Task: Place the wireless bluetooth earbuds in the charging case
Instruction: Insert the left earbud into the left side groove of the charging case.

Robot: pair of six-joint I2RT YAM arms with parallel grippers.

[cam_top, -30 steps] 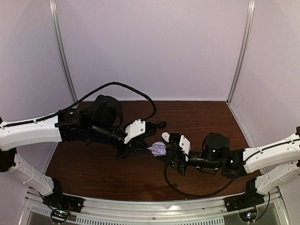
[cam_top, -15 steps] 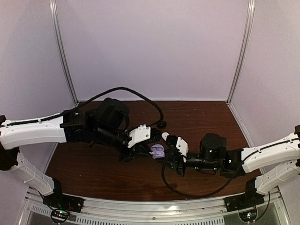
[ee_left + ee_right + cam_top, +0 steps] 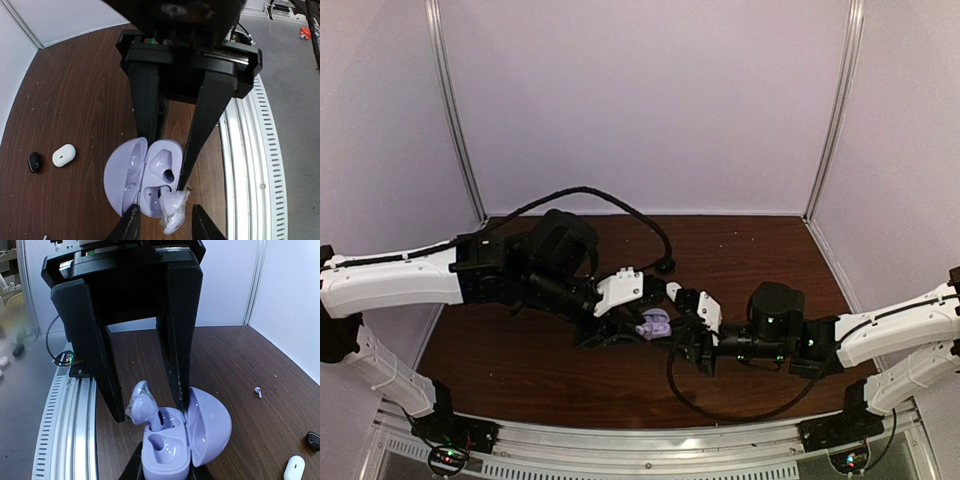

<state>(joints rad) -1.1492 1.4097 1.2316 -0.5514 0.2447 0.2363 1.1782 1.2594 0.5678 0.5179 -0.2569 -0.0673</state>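
Left wrist view: I read the left jaws as parted, one on each side of the lavender earbud (image 3: 174, 212), and not clamping it. The earbud rests on the edge of the open lavender case (image 3: 122, 172). It stands above the base and is not flush in a well.

Right wrist view: the right jaws are clamped on the base of the case. The lid is hinged open to one side. One well shows bare.

Top external view: both arms meet over the middle of the desk (image 3: 520, 370). A stemmed white earbud (image 3: 258, 391) lies on the desk, well apart from the case.
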